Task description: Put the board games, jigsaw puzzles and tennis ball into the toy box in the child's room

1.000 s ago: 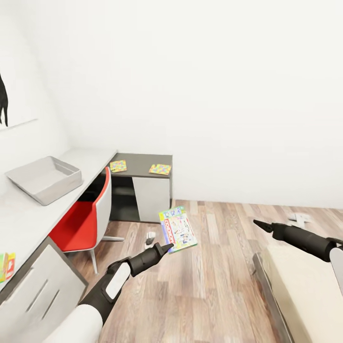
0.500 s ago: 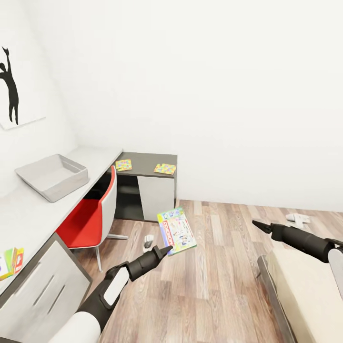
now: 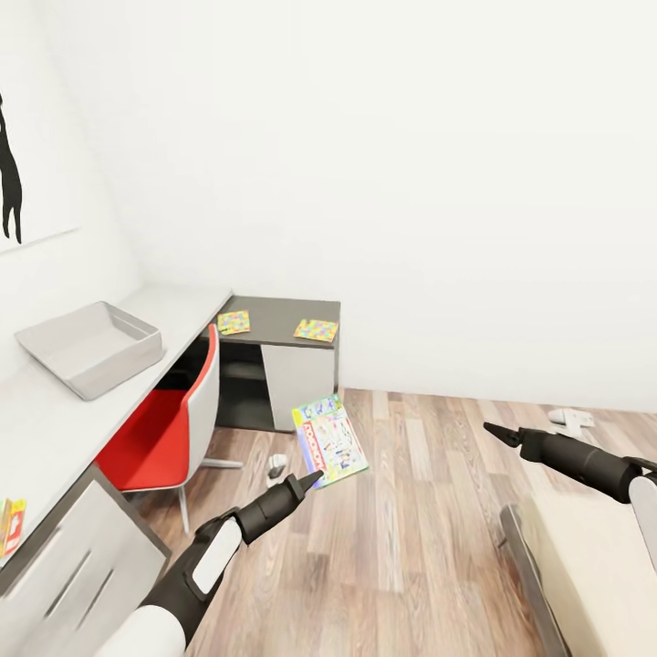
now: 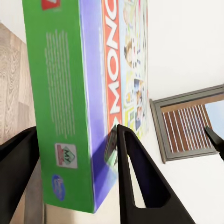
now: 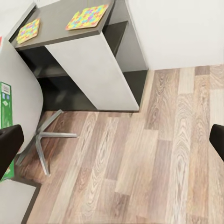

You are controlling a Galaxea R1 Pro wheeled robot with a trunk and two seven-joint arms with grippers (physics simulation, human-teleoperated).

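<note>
Board game point(image 3: 329, 441) in left claw point(image 3: 313, 478), Monopoly lettering point(image 4: 113, 70)

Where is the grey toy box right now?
In the head view, the toy box sits on the pale table at the left side, against the wall, beyond the red chair and left of the two jigsaw puzzles.

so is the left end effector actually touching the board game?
Touching. Left wrist view: both fingers press against the board game, clamped between them by the left end effector.

Red chair point(image 3: 160, 429) before table point(image 3: 55, 429)
</note>
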